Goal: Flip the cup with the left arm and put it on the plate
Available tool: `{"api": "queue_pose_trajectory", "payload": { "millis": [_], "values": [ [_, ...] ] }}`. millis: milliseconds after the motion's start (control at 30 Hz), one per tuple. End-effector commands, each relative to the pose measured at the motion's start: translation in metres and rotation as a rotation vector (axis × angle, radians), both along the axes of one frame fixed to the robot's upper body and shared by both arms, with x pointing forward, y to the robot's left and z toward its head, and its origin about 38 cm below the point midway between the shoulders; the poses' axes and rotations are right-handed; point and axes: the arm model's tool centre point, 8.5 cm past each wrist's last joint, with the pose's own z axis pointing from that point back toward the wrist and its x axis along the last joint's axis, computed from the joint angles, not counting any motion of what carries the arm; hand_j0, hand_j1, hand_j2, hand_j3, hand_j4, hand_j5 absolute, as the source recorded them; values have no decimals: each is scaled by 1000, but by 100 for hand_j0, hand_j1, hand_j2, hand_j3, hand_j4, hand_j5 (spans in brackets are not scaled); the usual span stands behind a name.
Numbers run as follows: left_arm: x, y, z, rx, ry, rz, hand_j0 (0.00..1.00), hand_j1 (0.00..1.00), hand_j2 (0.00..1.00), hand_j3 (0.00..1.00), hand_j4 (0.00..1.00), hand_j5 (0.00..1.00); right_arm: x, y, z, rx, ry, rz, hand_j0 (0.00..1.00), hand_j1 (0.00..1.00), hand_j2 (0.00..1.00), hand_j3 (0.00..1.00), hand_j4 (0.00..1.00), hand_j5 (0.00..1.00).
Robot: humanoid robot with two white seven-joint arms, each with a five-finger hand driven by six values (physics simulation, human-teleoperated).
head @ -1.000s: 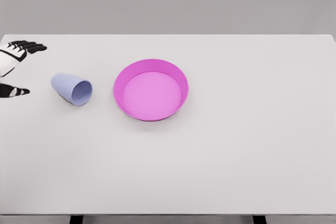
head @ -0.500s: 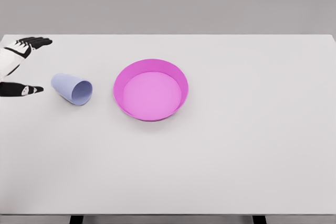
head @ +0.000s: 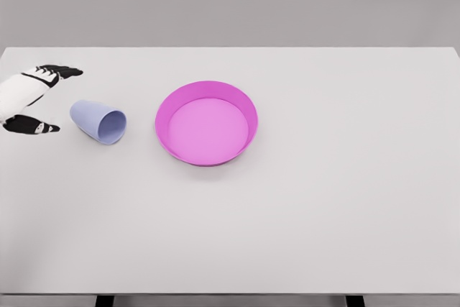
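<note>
The lavender cup [head: 98,121] lies on its side on the white bench [head: 323,206] — just left of the pink plate [head: 206,124]. The left hand [head: 29,98], fingers spread, hovers beside the cup's base — not touching.

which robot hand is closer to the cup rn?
Left. The left robot hand sits open just left of the cup, which lies on its side, not touching it. The right robot hand is out of view.

open gap between left robot hand [head: 29,98] and cup [head: 98,121]
</note>
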Motion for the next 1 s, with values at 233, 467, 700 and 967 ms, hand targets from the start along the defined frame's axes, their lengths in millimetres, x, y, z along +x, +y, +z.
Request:
{"api": "queue_pose_trajectory", "payload": {
  "millis": [233, 467, 700, 967],
  "values": [
    [4, -24, -19, -96, -6, -1, 100, 100, 100, 100, 100, 100, 0, 0, 0, 0, 0, 0, 100, 100, 100, 100, 100, 100],
    [4, -14, -12, -30, -5, 5, 100, 100, 100, 100, 100, 100, 0, 0, 0, 0, 0, 0, 100, 100, 100, 100, 100, 100],
    [4, -23, -23, 29, 73, -29, 100, 100, 100, 100, 100, 100, 0, 0, 0, 0, 1, -1, 100, 100, 100, 100, 100, 100],
    [15, -40, -23, 103, 71, -73, 100, 100, 100, 100, 100, 100, 0, 0, 0, 0, 1, -1, 100, 100, 100, 100, 100, 100]
  ]
}}
